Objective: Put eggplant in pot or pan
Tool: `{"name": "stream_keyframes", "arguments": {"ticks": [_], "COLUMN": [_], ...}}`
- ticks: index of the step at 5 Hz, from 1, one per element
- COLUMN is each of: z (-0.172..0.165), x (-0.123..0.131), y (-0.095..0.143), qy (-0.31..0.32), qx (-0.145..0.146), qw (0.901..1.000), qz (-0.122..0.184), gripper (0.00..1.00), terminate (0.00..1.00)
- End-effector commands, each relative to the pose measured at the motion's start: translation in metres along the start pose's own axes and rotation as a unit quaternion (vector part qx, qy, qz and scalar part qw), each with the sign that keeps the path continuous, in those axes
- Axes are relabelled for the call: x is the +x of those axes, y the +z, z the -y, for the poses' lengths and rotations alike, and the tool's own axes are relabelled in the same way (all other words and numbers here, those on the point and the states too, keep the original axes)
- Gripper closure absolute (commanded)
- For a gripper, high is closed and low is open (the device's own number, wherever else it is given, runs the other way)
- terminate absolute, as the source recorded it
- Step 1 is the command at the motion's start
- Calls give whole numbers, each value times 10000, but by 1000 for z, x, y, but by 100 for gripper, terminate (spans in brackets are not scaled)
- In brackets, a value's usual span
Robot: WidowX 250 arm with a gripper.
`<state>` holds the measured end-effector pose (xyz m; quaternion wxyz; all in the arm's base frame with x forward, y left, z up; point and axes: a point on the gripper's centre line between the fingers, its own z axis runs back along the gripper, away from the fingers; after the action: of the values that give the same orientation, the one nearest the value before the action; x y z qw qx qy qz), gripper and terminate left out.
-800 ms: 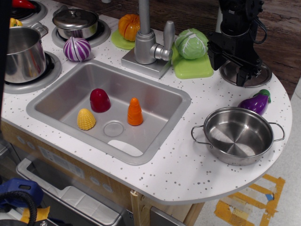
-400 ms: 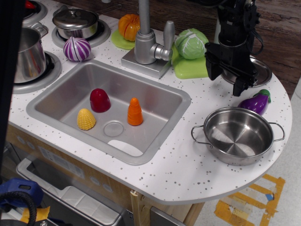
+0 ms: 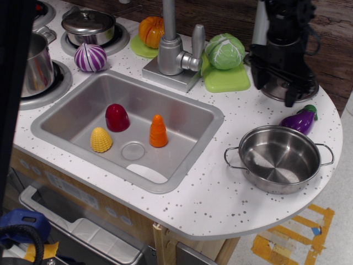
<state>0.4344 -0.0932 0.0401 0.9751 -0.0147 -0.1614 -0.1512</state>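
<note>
The purple eggplant (image 3: 299,120) with a green stem cap lies on the white counter at the right edge, just behind a two-handled steel pot (image 3: 281,158). The flat silver dish (image 3: 310,90) sits at the back right, mostly hidden behind my gripper. My black gripper (image 3: 275,91) hangs over the dish's front edge, up and to the left of the eggplant and not touching it. Its fingers are apart and hold nothing.
The sink (image 3: 66,113) holds a yellow corn (image 3: 101,139), a red piece (image 3: 117,117) and an orange carrot (image 3: 158,131). Behind it stand the faucet (image 3: 172,44), a cabbage (image 3: 225,51) on a green board, an orange vegetable (image 3: 151,31), a striped onion (image 3: 90,57), a lidded pot (image 3: 88,25) and a tall pot (image 3: 36,63).
My gripper has dropped lower and then shifted right, closer to the eggplant. The eggplant and pots have not moved.
</note>
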Motion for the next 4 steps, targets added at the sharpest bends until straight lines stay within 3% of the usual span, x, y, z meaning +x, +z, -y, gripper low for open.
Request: {"name": "stream_keyframes", "arguments": {"ticks": [1, 4], "z": [18, 42], "x": [17, 10], "y": [11, -14], "qy": [-6, 33], "qx": [-61, 237], "qw": [9997, 9987], "qz": [243, 452], "gripper": [0, 0], "terminate": [0, 0]}}
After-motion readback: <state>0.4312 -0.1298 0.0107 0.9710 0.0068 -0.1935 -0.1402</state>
